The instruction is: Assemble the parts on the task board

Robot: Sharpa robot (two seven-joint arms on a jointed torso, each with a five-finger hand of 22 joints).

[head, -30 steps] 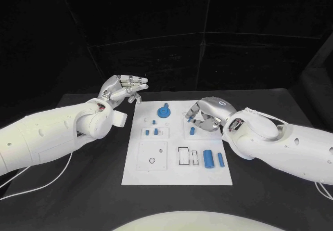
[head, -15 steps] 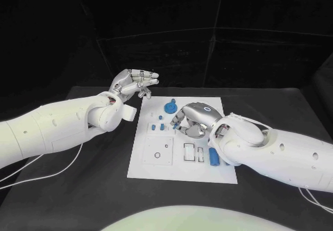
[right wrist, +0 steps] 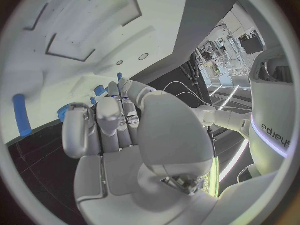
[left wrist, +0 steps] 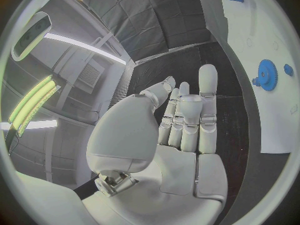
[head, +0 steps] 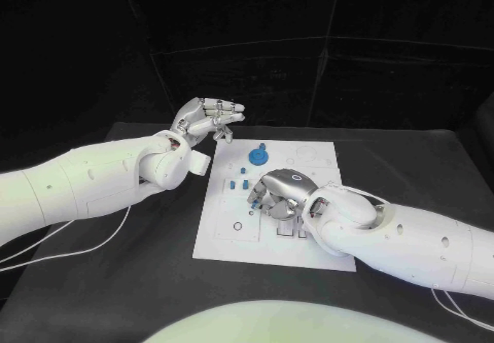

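Black table, white task board under right robot hand.

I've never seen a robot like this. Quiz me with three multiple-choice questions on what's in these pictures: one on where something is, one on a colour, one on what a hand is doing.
1. Where is the right hand?
A. over the board
B. off the table
C. on the left arm

2. What colour is the gear?
A. red
B. blue
C. grey

3. What is the left hand doing?
A. gripping the gear
B. pressing the board
C. raised, holding nothing

Answers: 1 A, it hangs above the board's middle. 2 B, it stands blue on the white board. 3 C, its palm shows bare in the left wrist view.
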